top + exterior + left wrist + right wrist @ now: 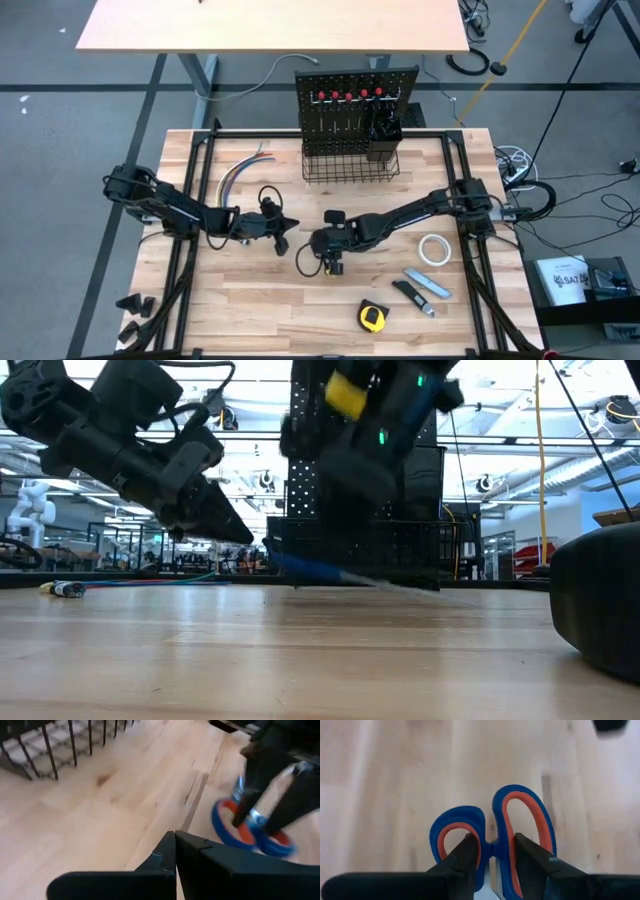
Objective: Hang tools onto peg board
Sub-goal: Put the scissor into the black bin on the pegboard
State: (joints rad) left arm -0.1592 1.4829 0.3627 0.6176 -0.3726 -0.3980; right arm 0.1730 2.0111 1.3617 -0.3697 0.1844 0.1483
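Now my right gripper clamps the scissors at table centre. At nine o'clock, my left gripper sits clenched

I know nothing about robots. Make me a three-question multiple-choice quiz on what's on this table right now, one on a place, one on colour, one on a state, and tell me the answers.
1. Where does the yellow tape measure lie?
A. in the wire basket
B. on the tabletop at the near edge
C. hung on the peg board

2. What colours are the scissors' handles?
A. blue with orange lining
B. all black
C. green and white

3. How is the left gripper?
A. wide open
B. shut on the tape roll
C. shut, holding nothing

Answers: 1 B, the high view shows it flat on the wood, far from the peg board. 2 A, the right wrist view shows blue loops lined orange between the right gripper fingers. 3 C, its fingers meet with nothing between them.
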